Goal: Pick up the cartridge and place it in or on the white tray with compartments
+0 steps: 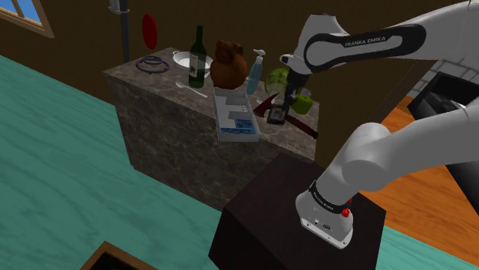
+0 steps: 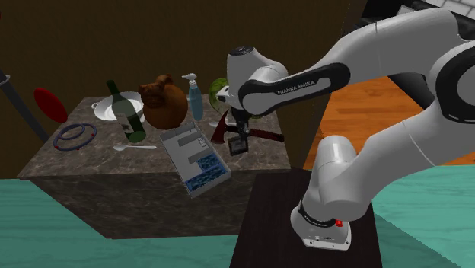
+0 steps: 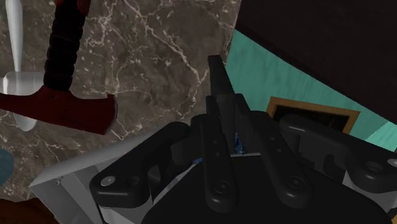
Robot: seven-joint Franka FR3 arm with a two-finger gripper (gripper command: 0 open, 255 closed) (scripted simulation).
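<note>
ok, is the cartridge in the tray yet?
Out. The cartridge hangs in the gripper by the red hammer, apart from the white tray.

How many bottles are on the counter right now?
2. A dark green bottle stands beside the white bowl; a blue pump bottle stands beyond the white tray. The arm may hide others.

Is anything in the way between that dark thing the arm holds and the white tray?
Only the red hammer: its head lies on the counter between the cartridge and the tray. The gripper seems to hold the cartridge above it, so it could likely pass over.
</note>
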